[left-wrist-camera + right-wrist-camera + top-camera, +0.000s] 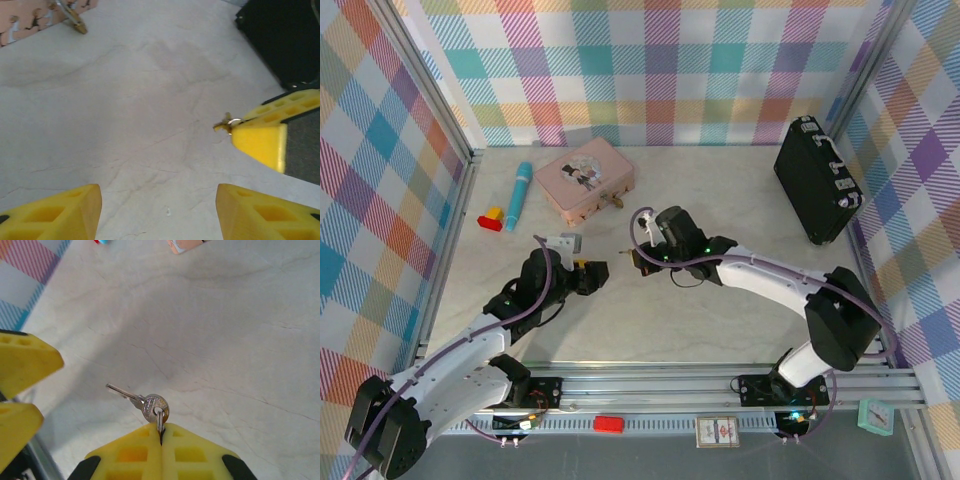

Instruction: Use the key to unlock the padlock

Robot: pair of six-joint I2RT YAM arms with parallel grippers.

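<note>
Both grippers are hovering near the middle of the desk [740, 215], their tips facing each other with a small gap between them. Toward the far left corner, close to the left edge, red and yellow blocks [492, 217] are lying together. A teal marker [519, 193] is lying just beside them on their right, its length running toward the far edge.

Next, the left gripper [158, 210] is still open but closing. Its two yellow fingers [55, 212] are spread apart, and bare desk is showing between them. Behind it, nearer the far edge and a little left of the centre, a pink tin [585, 180] is lying flat. The padlock [76, 23] is sitting at the clasp on the near right side of this tin, with its brass body tilting down toward the desk. I cannot tell if it is touching the surface.

Just to the right of the left gripper, the right gripper [161, 429] is clenched, with its fingers pressing together on the ring of the key [145, 402]. The key is sticking out from the fingertips over the desk, its blade pointing toward the left gripper but not touching it. It is well apart from the padlock.

Near the far right corner, a black case [817, 180] is lying along the right edge.
</note>
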